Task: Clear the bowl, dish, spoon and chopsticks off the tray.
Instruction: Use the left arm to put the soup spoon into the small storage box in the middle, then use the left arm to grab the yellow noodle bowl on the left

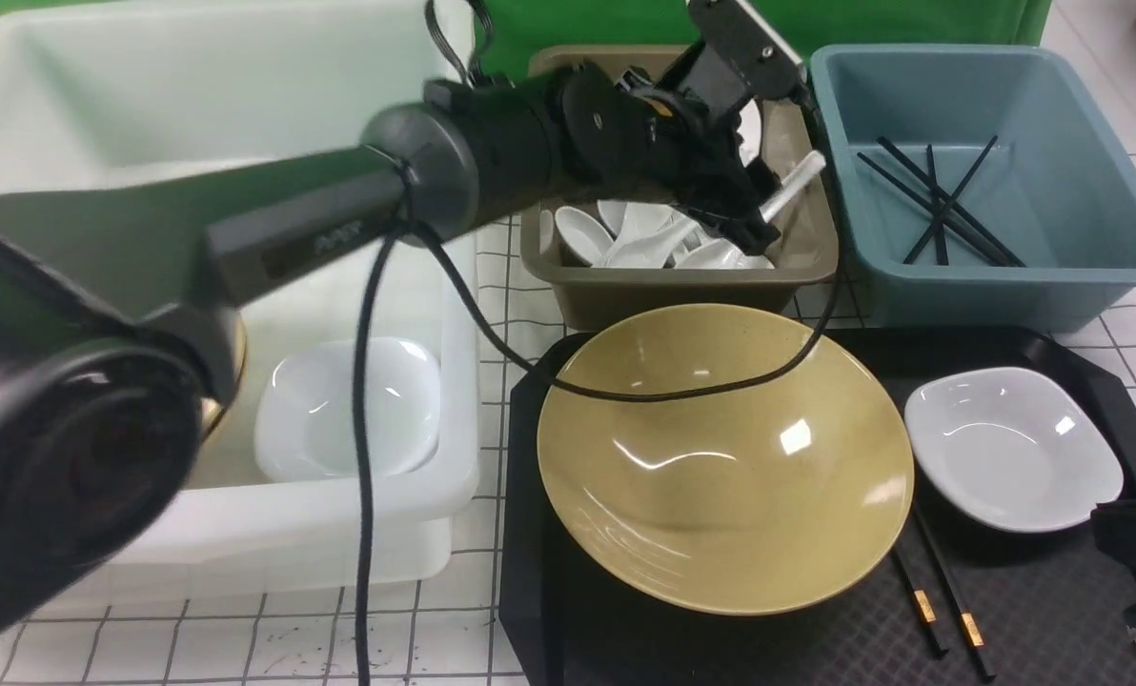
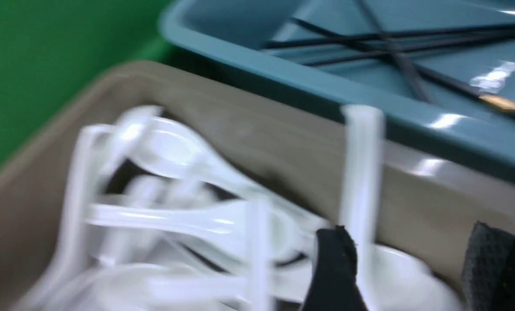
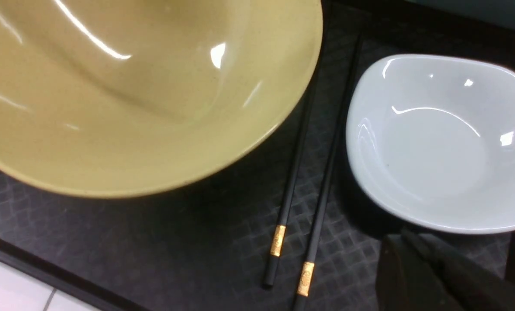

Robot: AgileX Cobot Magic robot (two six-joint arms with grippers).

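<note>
On the desk's (image 1: 273, 638) near right, the tray (image 1: 1054, 619) carries three of the four things. Beyond it at 12 o'clock stand the blue bin (image 1: 959, 295), holding other chopsticks (image 1: 940, 205), and the brown bin (image 1: 663, 295) of spoons (image 1: 644, 243). Filling the tray's 9 o'clock half is the bowl (image 1: 725, 457); the dish (image 1: 1011, 448) sits at 3 o'clock, apart from it. Between them the chopsticks (image 1: 954, 595) lie side by side, long axis roughly 12 to 6, gold bands at 6, close under the bowl's overhanging rim. Your right pincer (image 3: 406, 255), pressed together and empty, hangs at 3 o'clock of those bands, so that arm is nearer; bowl and dish crowd the sticks. Over the brown bin your left pincer (image 2: 413, 272) is spread, the spoon (image 1: 795, 184) standing between its pads, handle pointing to 2 o'clock.
</note>
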